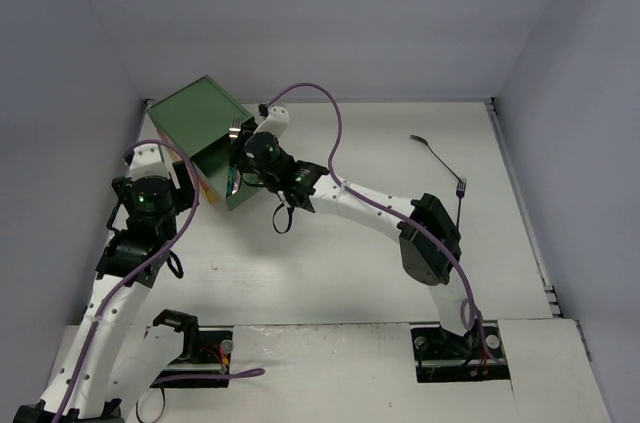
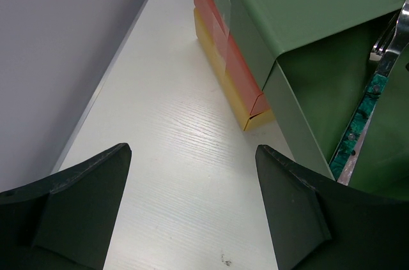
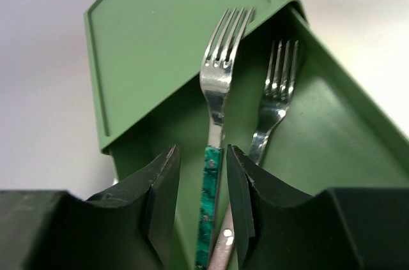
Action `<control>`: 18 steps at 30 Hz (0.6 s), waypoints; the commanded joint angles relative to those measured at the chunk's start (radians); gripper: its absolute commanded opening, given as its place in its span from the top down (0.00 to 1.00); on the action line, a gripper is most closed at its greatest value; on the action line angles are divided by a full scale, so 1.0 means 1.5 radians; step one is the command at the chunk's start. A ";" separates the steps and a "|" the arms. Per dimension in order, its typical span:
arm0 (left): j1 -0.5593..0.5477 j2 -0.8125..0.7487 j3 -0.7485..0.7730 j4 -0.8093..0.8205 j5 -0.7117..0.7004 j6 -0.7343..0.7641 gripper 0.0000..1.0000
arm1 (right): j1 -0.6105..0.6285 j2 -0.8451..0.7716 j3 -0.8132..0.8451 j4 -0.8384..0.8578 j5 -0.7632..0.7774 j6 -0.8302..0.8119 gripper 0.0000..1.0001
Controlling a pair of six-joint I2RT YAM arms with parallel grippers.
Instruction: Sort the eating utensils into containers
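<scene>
White tabletop, pale walls, and the green chest (image 1: 195, 113) is sitting with its top green drawer (image 3: 345, 129) pulled out. The right gripper (image 3: 201, 150) is hanging over that drawer, jaws slightly parted around the teal-handled fork (image 3: 214, 117), seemingly laying it beside a second fork (image 3: 275, 91) inside. The left gripper (image 2: 193, 152) is hovering wide open beside the chest. A dark utensil (image 1: 430, 148) and another fork (image 1: 461, 186) are lying well right of the chest, waiting.
</scene>
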 commanded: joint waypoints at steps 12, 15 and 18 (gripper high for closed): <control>0.005 0.088 0.060 0.088 0.247 0.038 0.24 | -0.071 -0.192 -0.020 -0.010 -0.062 -0.195 0.61; 0.005 0.161 0.158 0.058 0.329 0.039 0.25 | -0.124 -0.268 -0.117 -0.025 -0.091 -0.206 0.58; 0.004 0.253 0.238 0.031 0.354 0.047 0.28 | -0.168 -0.374 -0.211 -0.030 -0.100 -0.211 0.56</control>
